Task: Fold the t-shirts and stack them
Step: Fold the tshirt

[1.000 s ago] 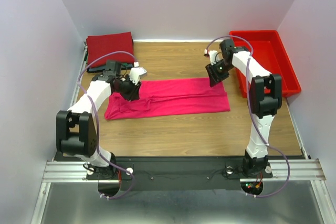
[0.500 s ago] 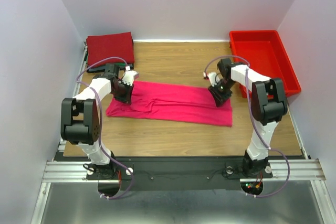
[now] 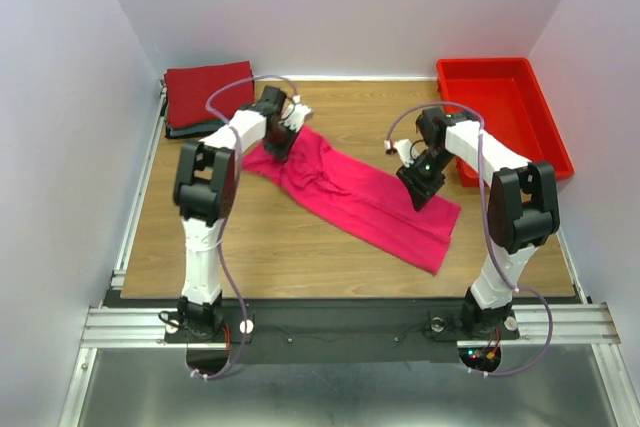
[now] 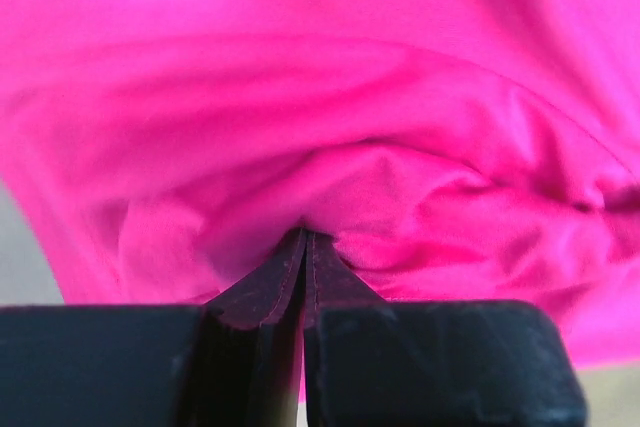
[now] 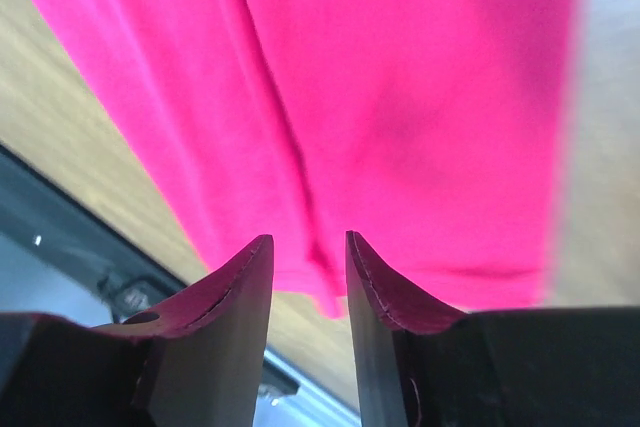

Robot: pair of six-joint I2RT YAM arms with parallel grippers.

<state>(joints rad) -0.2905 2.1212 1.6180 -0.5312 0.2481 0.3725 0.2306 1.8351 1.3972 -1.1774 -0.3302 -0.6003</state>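
From above, a bright pink cotton t-shirt (image 3: 360,197) lies on the wooden desk (image 3: 300,257), folded into a long narrow strip. Its long axis runs on a slant: the far end points toward the back-left corner, and the near end points toward the front right, where it finishes in a squared-off edge. The left pincer (image 3: 283,139) sits right on the far-left end, where the cloth is bunched and rumpled. The right pincer (image 3: 420,195) is over the strip's right part, near its far edge and short of the squared end. A folded dark red t-shirt (image 3: 208,95) rests in the back-left corner, just beyond the pink one's far end and apart from it. A red plastic bin (image 3: 500,97) stands at the back right, well clear of the cloth.

On the left wrist camera, the left pincer (image 4: 303,237) has its jaws pressed together on a gathered pinch of the bright pink cotton t-shirt (image 4: 320,97), with folds radiating from the tips across the whole view.

On the right wrist camera, the right pincer (image 5: 308,247) has its jaws spread a little, with a clear gap between them. The pink fabric (image 5: 400,97) lies flat beyond the tips, creased lengthwise, with bare desk (image 5: 70,117) to its left. Nothing is caught between these jaws.
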